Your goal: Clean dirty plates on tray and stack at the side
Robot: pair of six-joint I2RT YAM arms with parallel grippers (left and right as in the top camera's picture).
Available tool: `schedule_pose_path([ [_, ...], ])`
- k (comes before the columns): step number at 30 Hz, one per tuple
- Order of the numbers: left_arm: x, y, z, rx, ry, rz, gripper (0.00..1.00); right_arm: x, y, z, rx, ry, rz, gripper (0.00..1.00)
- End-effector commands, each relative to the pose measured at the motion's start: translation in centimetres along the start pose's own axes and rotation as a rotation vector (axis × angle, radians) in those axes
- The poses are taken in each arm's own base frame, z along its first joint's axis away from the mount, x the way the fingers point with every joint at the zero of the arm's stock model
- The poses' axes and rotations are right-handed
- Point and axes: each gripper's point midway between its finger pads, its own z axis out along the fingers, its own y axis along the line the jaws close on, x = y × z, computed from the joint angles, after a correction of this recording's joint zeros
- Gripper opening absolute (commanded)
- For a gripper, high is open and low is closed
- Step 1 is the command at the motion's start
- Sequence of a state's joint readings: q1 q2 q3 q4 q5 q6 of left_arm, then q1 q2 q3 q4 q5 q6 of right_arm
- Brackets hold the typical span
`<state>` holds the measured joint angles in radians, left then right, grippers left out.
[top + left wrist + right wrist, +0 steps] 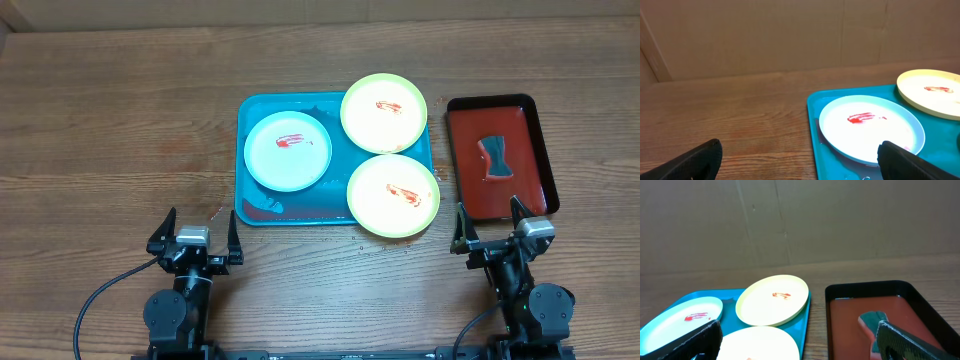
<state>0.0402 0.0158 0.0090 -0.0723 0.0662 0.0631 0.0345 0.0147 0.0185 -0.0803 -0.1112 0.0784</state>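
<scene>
- The table (100,120) is brown wood; the tray (255,108) lies at its middle, a little towards the right edge.
- The blue plate (288,150) sits flat in the left half of the tray, with a red smear near its centre.
- The far yellow plate (384,112) rests on the tray's far right corner, overhanging the far rim, and carries a small red smear.
- The near yellow plate (393,195) rests on the tray's near right corner, overhanging the rim there, and is also smeared red.
- The two yellow plates meet or nearly meet; the blue plate lies just beside both.
- Red sauce (268,207) marks the tray floor near its near left corner.
- The red tray (470,150) lies right of the tray, near the right edge, slightly apart from it, with a grey pad (497,157) inside.
- The left gripper (198,228) hovers by the near edge, just short of the tray's near left corner, jaws wide apart and holding nothing.
- The right gripper (490,222) hovers by the near edge, just in front of the red tray, jaws wide apart and holding nothing.
</scene>
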Motion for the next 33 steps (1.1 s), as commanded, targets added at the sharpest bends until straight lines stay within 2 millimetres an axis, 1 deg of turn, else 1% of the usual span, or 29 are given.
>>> schedule_pose_path([
  [1, 0.0, 0.2, 0.0, -0.012, -0.004, 0.023, 1.00, 0.2, 0.0, 0.0, 0.002, -0.004, 0.004, 1.00],
  [16, 0.0, 0.2, 0.0, -0.011, -0.004, 0.023, 1.00, 0.2, 0.0, 0.0, 0.002, -0.004, 0.004, 1.00],
  [20, -0.1, -0.6, 0.0, 0.034, -0.011, -0.003, 1.00, 0.2, 0.0, 0.0, 0.002, -0.005, 0.004, 1.00],
  [26, -0.2, -0.5, -0.1, 0.034, -0.005, -0.026, 1.00, 0.0, 0.1, 0.0, -0.003, -0.009, 0.003, 1.00],
  [29, -0.3, -0.6, -0.5, 0.035, 0.029, -0.029, 1.00, -0.4, 0.7, -0.1, -0.035, -0.018, 0.001, 1.00],
  [33, -1.6, -0.3, -1.1, 0.026, 0.077, -0.032, 1.00, -1.9, 1.2, -0.3, -0.053, -0.047, -0.004, 1.00],
])
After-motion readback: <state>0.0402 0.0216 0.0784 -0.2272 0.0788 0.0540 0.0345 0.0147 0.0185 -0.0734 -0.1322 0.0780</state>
